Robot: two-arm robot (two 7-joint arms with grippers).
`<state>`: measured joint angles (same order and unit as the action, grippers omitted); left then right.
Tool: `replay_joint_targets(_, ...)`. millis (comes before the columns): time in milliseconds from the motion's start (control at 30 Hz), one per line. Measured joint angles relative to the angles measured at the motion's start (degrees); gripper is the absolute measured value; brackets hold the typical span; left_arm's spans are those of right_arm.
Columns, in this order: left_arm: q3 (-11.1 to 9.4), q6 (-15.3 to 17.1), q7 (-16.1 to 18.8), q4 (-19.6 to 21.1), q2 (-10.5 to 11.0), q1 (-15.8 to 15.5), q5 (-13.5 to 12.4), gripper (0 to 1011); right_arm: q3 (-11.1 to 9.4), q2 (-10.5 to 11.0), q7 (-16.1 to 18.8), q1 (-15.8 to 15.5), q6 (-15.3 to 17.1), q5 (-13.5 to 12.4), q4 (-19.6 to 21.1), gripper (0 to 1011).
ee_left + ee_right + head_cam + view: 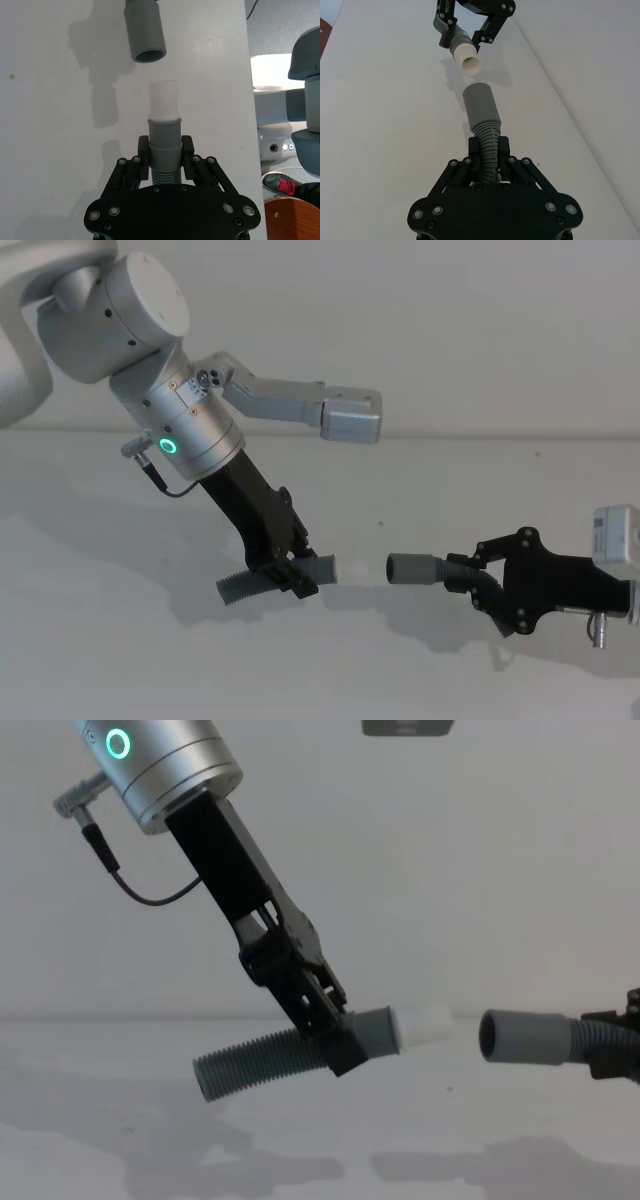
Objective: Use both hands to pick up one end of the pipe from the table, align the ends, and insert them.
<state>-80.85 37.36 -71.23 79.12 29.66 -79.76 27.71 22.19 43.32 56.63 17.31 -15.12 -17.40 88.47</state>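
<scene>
Inspector: Count the items.

Robot: Two hose pieces, two grippers, one white table (120,660). My left gripper (290,570) is clamped on the ribbed hose's grey cuff, whose narrower white tip (428,1020) juts beyond my fingers.

Inspector: And the other?

Robot: My right gripper (475,575) is closed around the second hose (487,142); its wider open socket (520,1037) faces the tip, near but apart, both above the table.

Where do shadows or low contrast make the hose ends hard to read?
Head view: white tip nearly merges with the table. Chest view: it fades into the wall. Left wrist view: socket cuff casts soft doubled shadows; the tip stays clear.
</scene>
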Motion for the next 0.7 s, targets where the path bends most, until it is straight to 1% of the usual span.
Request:
replay_joint_targets(400,-0.3,-0.3,-0.6,-1.5,-0.7,-0.2,-0.2,356,0.4,0.8,0.7,0.3,-0.1,-1.0,0.2,190)
replay_joint_targets(700,-0.3,-0.7,-0.9,-2.0,-1.1,-0.2,-0.4,356,0.7,1.0,0.7,0.5,-0.3,-1.5,0.5,191)
